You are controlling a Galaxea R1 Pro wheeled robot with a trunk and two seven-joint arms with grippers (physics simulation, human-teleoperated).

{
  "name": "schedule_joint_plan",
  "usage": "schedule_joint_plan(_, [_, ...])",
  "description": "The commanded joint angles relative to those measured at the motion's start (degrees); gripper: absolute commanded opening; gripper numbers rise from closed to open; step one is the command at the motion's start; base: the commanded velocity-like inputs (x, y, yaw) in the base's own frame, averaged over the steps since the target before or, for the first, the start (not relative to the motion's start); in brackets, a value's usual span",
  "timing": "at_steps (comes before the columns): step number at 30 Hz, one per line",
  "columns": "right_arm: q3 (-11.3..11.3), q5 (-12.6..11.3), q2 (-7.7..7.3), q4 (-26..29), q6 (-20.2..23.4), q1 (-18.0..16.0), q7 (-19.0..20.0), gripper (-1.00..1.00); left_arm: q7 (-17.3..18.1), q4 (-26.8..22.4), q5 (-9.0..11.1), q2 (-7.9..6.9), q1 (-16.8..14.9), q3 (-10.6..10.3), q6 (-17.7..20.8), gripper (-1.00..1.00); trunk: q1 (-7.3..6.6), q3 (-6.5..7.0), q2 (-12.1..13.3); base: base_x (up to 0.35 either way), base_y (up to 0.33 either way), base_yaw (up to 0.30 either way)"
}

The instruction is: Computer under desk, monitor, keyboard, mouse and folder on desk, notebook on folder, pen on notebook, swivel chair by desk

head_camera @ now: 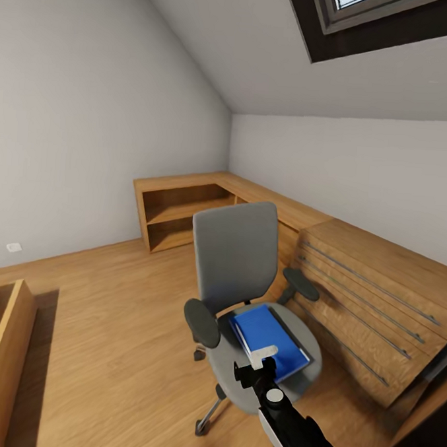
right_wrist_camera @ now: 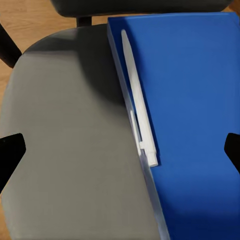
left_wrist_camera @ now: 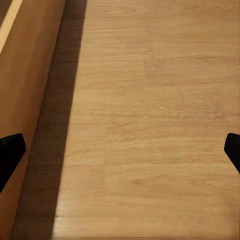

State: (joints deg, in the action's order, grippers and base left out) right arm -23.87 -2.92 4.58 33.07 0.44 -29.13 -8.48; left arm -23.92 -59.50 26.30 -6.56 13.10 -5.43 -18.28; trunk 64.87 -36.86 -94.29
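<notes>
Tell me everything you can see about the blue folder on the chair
The folder is a flat, bright blue rectangle with a smooth cover and a pale edge along one long side. It lies closed and flat on the grey seat of the chair, towards the armrest nearer the wooden drawers. A thin white pen rests on it along that pale edge. The right hand hovers open above it, not touching.

Folder (head_camera: 269, 339): on the swivel chair (head_camera: 237, 264) seat, before me.
Pen (right_wrist_camera: 139, 105): on the folder, along its edge.
My right gripper (right_wrist_camera: 120, 150): above both.
Chest of drawers (head_camera: 370, 305): right of the chair.
</notes>
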Motion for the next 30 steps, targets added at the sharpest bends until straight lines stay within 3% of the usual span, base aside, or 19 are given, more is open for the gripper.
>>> schedule_joint_plan(1, [-0.39, -0.31, -0.03, 0.0, 0.04, -0.05, -0.45, 1.0, -0.28, 0.01, 0.52, -0.09, 0.0, -0.28, -0.33, 1.0, 0.01, -0.04, -0.02, 0.103, 0.0, 0.0])
schedule_joint_plan(14, [-0.4, -0.26, -0.08, -0.04, 0.0, -0.05, -0.35, 1.0, -0.17, 0.35, 0.51, -0.12, 0.0, -0.37, -0.35, 1.0, 0.01, -0.04, -0.02, 0.258, 0.0, 0.0])
schedule_joint_plan(21, [-0.41, -0.24, -0.09, -0.1, 0.06, -0.05, -0.31, 1.0, -0.28, 0.2, 0.47, -0.12, 0.0, -0.37, -0.41, 1.0, 0.01, -0.04, -0.02, 0.072, 0.0, 0.0])
schedule_joint_plan(30, [-0.49, -0.24, -0.12, -0.19, 0.01, -0.05, -0.22, 1.0, -0.41, 0.01, 0.51, -0.05, 0.0, -0.29, -0.44, 1.0, 1.98, -1.66, -3.63, 0.004, 0.0, 0.0])
